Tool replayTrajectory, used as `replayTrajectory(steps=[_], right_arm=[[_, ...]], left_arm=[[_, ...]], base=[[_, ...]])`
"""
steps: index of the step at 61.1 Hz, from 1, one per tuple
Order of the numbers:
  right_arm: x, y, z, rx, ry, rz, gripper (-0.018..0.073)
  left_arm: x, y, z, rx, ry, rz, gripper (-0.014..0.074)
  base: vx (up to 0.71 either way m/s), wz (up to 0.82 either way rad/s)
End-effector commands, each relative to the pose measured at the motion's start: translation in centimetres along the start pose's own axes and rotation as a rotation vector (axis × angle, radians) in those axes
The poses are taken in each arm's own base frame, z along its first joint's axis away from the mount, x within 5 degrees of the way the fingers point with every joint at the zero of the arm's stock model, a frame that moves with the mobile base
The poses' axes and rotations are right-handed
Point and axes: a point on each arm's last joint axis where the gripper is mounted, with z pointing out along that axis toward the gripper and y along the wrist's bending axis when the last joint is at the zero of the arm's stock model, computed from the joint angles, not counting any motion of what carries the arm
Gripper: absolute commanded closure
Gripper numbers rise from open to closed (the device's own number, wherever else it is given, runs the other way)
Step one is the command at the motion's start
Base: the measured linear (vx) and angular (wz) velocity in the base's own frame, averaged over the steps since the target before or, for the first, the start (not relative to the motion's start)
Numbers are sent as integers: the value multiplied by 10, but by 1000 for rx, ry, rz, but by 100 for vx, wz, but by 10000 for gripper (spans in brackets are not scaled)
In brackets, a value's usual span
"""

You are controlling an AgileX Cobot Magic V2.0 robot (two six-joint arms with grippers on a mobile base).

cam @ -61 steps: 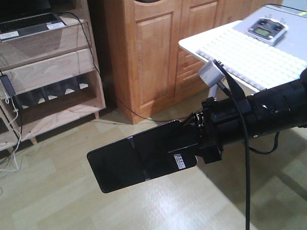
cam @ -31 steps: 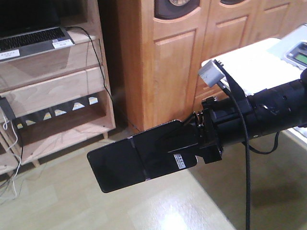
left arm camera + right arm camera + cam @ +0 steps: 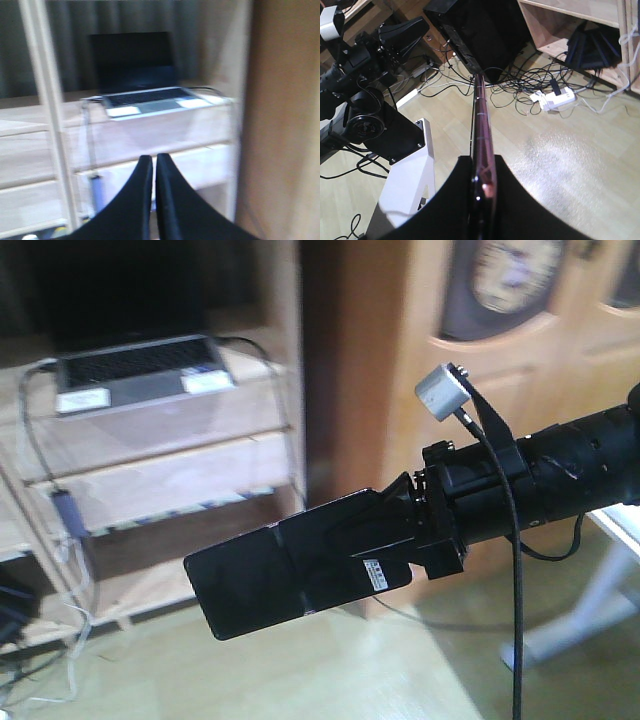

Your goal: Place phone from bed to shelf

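Right gripper (image 3: pixel 350 535) is clamped on one short end of the phone (image 3: pixel 240 585), holding it out in mid-air with its broad face turned sideways. It is well short of the shelf (image 3: pixel 160 480). Left gripper (image 3: pixel 152 172) has its fingers pressed together, carrying nothing. Laptop (image 3: pixel 140 380), blurred here, seems to take much of the upper board, so free room looks tight. Wooden cabinet (image 3: pixel 480 390) stands just beside the shelf, and cables (image 3: pixel 520 82) litter the floor below.
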Motion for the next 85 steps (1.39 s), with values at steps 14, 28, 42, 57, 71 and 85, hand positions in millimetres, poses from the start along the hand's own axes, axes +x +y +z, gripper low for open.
replayTrajectory(steps=[14,28,42,57,71,85], right_arm=[[-13,20,-9,-95,-66,-27,561],[-13,20,-9,-95,-66,-27,561],[-13,20,-9,-95,-66,-27,561],[-13,20,-9,-95,-66,-27,561],[-13,20,-9,-95,-66,-27,561],[-13,20,-9,-95,-66,-27,561]], left_arm=[[-15,0,-2,4,-104,-19,595],[-15,0,-2,4,-104,-19,595],[-15,0,-2,4,-104,-19,595],[-15,0,-2,4,-104,-19,595],[-15,0,-2,4,-104,-19,595],[-15,0,-2,4,-104,-19,595]], base=[[41,45],[38,37],[33,21],[29,12],[26,10],[20,9]])
